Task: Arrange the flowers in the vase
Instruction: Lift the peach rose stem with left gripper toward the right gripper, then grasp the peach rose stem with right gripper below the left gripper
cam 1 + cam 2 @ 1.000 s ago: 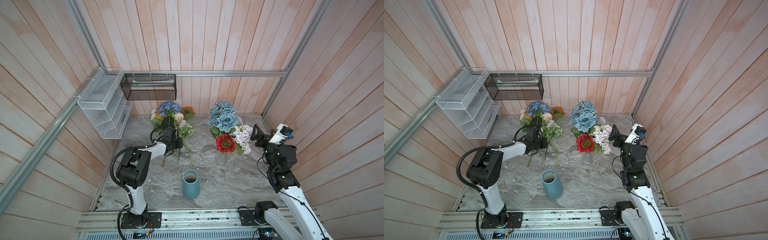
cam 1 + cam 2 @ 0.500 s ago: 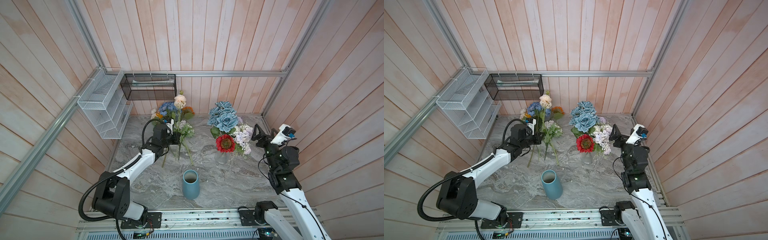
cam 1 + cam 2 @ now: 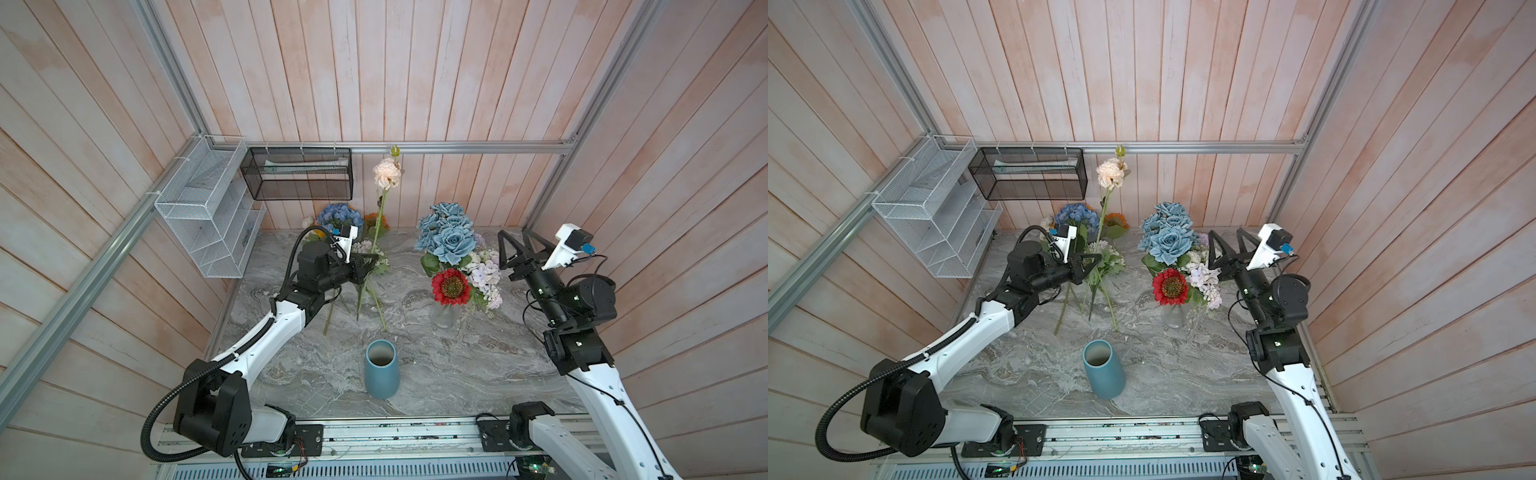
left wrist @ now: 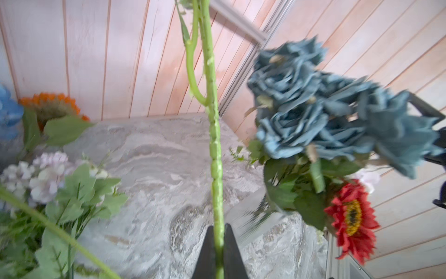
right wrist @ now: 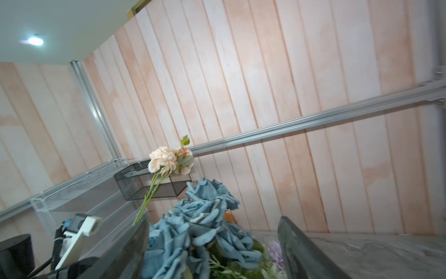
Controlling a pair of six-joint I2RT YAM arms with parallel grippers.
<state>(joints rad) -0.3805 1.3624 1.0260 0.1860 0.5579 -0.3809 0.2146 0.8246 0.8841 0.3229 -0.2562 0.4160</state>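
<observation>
The left pincer (image 3: 368,262) is clamped on the peach rose (image 3: 386,174) stem. Stem axis is near upright, with the bloom high. The vase (image 3: 381,368) stands on the surface (image 3: 457,374), forward of and below this pincer. The right pincer (image 3: 514,237) is open and empty beside the blue roses (image 3: 446,239).

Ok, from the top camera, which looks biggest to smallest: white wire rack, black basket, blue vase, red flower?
1. white wire rack
2. black basket
3. blue vase
4. red flower
Vase and flower look close in size; the vase looks slightly bigger.
</observation>
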